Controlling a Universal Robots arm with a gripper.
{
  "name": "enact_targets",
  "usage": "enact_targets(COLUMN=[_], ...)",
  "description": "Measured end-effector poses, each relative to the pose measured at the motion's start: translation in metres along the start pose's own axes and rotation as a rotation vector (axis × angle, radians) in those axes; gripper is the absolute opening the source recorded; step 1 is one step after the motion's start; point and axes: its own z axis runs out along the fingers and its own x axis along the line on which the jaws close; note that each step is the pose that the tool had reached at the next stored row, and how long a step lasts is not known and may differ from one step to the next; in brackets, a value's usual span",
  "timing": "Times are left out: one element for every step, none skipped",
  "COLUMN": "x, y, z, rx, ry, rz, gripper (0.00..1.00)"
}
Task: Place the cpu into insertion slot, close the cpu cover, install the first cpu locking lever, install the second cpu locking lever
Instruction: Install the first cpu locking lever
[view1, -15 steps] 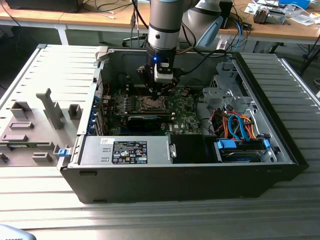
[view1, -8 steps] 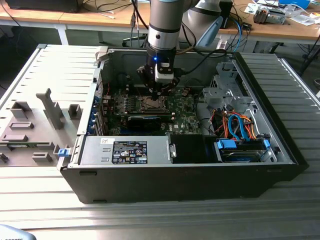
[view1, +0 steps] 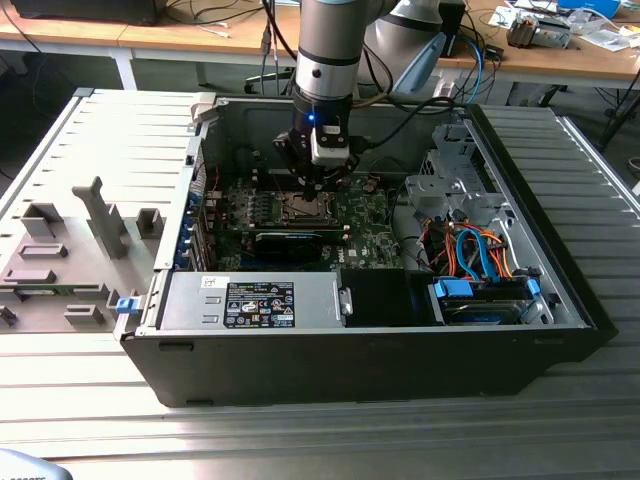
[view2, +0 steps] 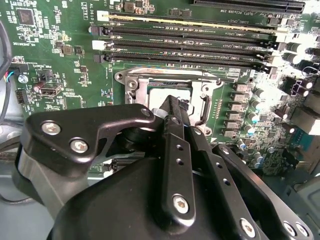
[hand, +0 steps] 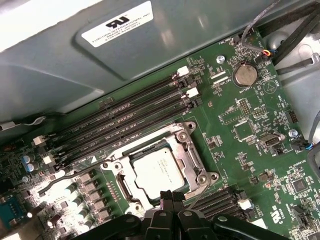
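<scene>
My hand (hand: 171, 196) is clenched, its two black fingertips pressed together with nothing between them, and it hangs just above the near edge of the insertion slot (hand: 159, 170). In the first wrist view the cpu (hand: 158, 170) lies flat inside that slot, a pale silvery-grey square with faint print on its face, and the cpu cover (hand: 190, 160) is down around it, a silvery frame whose window leaves the chip's face showing. My fingertips sit right at the frame's edge; whether they touch it I cannot tell. In the second wrist view my fingers (view2: 174, 131) stand in front of the slot (view2: 131, 85), hiding most of the chip, with a pale strip of it showing past them. Beyond the slot run four long dark memory slots (hand: 123, 117) on the green motherboard (hand: 260, 115). In the exterior view my hand (view1: 317, 180) reaches down into the open computer case (view1: 380, 360), which lies on the ribbed metal bench (view1: 330, 440).
</scene>
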Motion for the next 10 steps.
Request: enact_targets(x=[0.0000, 0.0000, 0.0000, 0.0000, 0.0000, -0.0001, -0.0001, -0.0002, -0.0002, -0.0002], y=[0.0000, 0.0000, 0.0000, 0.0000, 0.0001, 0.0001, 0.0001, 0.0001, 0.0001, 0.0001], z=[0.0000, 0.0000, 0.0000, 0.0000, 0.0000, 0.0000, 0.0000, 0.0000, 0.0000, 0.0000], rx=[0.0000, 0.0000, 0.0001, 0.0002, 0.0002, 0.0003, 0.0003, 0.0004, 0.0004, 0.0005], ry=[-0.0002, -0.0002, -0.0005, -0.0007, -0.0008, -0.0009, -0.0011, -0.0013, -0.0016, -0.0018], rz=[-0.002, -0.004, -0.007, -0.009, -0.011, -0.013, -0.015, -0.018, -0.021, -0.024], gripper=[0.11, 0.11, 0.11, 0.11, 0.11, 0.11, 0.11, 0.11, 0.11, 0.11])
